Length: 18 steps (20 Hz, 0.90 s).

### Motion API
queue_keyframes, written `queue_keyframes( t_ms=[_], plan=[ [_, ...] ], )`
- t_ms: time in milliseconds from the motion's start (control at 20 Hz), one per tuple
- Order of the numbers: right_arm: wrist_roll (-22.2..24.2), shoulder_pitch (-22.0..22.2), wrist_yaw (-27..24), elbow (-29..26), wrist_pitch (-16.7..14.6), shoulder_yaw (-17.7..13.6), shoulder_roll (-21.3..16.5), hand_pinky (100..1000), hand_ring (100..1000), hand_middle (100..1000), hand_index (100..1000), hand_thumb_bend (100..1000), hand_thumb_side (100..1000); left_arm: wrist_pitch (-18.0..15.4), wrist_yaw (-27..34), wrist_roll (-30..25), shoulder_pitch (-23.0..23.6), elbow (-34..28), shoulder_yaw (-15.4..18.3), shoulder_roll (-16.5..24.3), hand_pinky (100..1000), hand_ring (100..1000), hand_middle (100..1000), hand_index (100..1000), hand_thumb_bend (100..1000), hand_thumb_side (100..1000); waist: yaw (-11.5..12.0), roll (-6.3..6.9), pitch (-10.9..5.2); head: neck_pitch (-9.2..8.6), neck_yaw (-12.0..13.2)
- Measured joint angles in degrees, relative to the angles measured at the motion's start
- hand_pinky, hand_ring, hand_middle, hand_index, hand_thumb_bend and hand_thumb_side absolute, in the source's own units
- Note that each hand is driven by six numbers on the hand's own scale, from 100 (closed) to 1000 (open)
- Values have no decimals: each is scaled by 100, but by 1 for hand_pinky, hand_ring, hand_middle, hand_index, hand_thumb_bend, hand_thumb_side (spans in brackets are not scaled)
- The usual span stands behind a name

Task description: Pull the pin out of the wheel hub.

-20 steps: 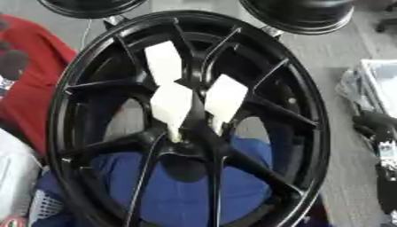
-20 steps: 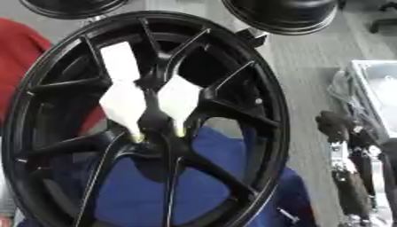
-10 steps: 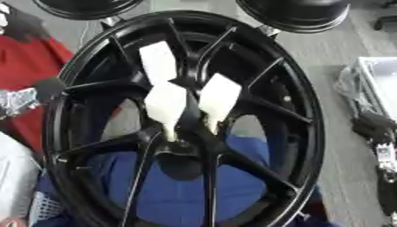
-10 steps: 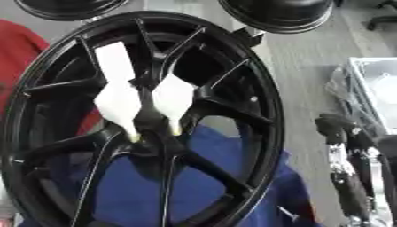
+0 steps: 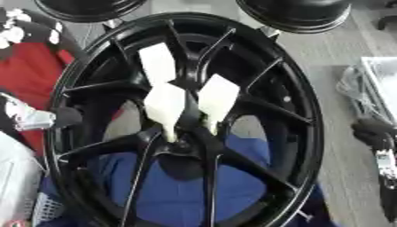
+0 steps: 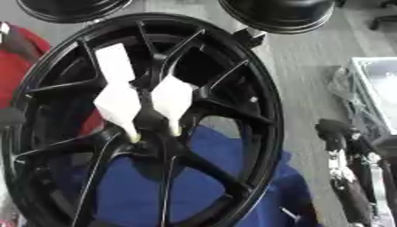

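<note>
A big black spoked wheel hub (image 5: 291,115) stands tilted and fills most of both views. Three cream, paddle-shaped pins are stuck near its centre (image 5: 186,146): one upper pin (image 5: 157,62), one at the left (image 5: 165,106) and one at the right (image 5: 218,97), all with their narrow ends pointing down into the centre. My left hand (image 5: 43,119), silver and black, shows at the wheel's left rim, apart from the pins. Low at the right, my right hand (image 6: 345,142) rests off the wheel with its fingers up and nothing in it.
Blue cloth (image 5: 178,186) shows through the lower spokes, and something red (image 5: 31,75) lies at the left. Two more black wheels (image 5: 85,6) (image 5: 298,11) stand at the top edge. A pale tray (image 6: 380,88) sits on the grey floor at the right.
My left hand has come in from the left as far as the wheel's rim. The picture has shifted a little. The three pins and my right hand stand as before.
</note>
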Motion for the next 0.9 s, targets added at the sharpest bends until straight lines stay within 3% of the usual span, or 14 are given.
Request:
queue_keyframes(
  t_ms=[350,700,900],
  plan=[
    [-7,59,11,0,27,28,-38,823,776,724,702,100,619,387,474,-811,-749,-25,-344,-12,730,772,715,779,542,481,1,29,-38,36,32],
    [-26,92,11,0,56,28,-41,822,776,722,701,100,623,1010,1033,-1357,-1301,-26,-705,-239,687,785,748,791,540,454,-7,57,-72,37,44],
    [-28,92,11,0,79,28,-41,822,776,720,700,100,626,1410,1272,-1425,-1504,-26,-846,-392,690,864,757,792,534,432,-23,62,-73,39,44]
  ],
)
